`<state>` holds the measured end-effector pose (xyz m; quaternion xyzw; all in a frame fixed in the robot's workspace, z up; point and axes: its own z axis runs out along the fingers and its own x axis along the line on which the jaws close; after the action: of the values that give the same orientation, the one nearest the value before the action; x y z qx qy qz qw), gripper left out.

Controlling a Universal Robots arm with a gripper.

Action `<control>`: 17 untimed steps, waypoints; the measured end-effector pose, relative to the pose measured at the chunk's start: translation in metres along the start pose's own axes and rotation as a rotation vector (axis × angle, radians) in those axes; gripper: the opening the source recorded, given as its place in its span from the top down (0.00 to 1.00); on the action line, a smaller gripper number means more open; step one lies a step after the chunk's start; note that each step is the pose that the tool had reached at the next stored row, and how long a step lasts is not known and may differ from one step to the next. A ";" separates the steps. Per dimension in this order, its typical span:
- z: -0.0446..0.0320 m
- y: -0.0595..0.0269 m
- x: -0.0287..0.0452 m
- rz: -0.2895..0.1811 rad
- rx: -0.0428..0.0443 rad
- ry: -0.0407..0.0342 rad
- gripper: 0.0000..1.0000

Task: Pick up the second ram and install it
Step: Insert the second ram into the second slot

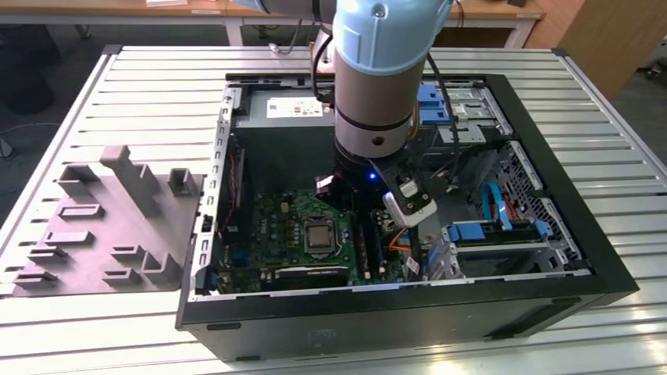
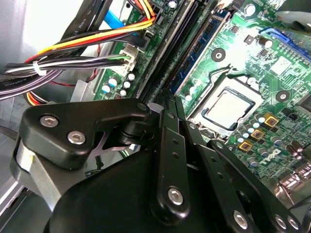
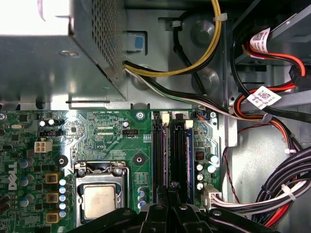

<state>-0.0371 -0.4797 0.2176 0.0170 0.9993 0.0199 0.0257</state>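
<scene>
The pale blue and silver robot arm [image 1: 380, 70] reaches straight down into the open black metal computer case [image 1: 417, 312]. The case lies on its side on a table of ribbed light-grey aluminium slats [image 1: 156, 94]. On the table, towards the exterior view's left of the case, rests a grey moulded fixture tray with upright blocks [image 1: 105, 226].

In both wrist views the black linkage gripper [image 2: 172, 104] [image 3: 170, 187] hangs low over the green motherboard [image 3: 112, 136], its tip above the row of long black memory slots [image 3: 176, 155]. Its two narrow fingers [image 2: 168, 126] run side by side, drawn close together. Whether anything thin is pinched between them cannot be told.

A long, thin dark blue-green memory stick [image 2: 199, 43] stands seated in the slot nearest the square silver processor socket [image 2: 226, 109] [image 3: 99, 199]. It is just beside the line of the fingertips and lies parallel to the black slots. Whether this stick is the second ram cannot be told.

On the far side of the slots from the socket, a bundle of orange, yellow, black and white cables [image 2: 87, 43] runs to the board's edge.
</scene>
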 end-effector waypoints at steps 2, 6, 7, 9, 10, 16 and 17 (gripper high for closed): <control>0.0001 0.0000 0.0000 0.000 0.0000 0.0000 0.88; 0.0016 -0.0001 0.0001 0.000 -0.0001 0.0000 0.88; 0.0016 -0.0001 0.0001 0.000 0.0000 0.0000 0.88; 0.0017 -0.0001 0.0001 0.000 0.0000 0.0000 0.88; 0.0022 -0.0001 0.0001 0.000 0.0000 0.0000 0.88; 0.0035 -0.0001 0.0002 0.000 0.0001 0.0000 0.88; 0.0035 -0.0001 0.0002 0.000 0.0000 -0.0001 0.88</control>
<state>-0.0371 -0.4797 0.2141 0.0171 0.9993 0.0199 0.0257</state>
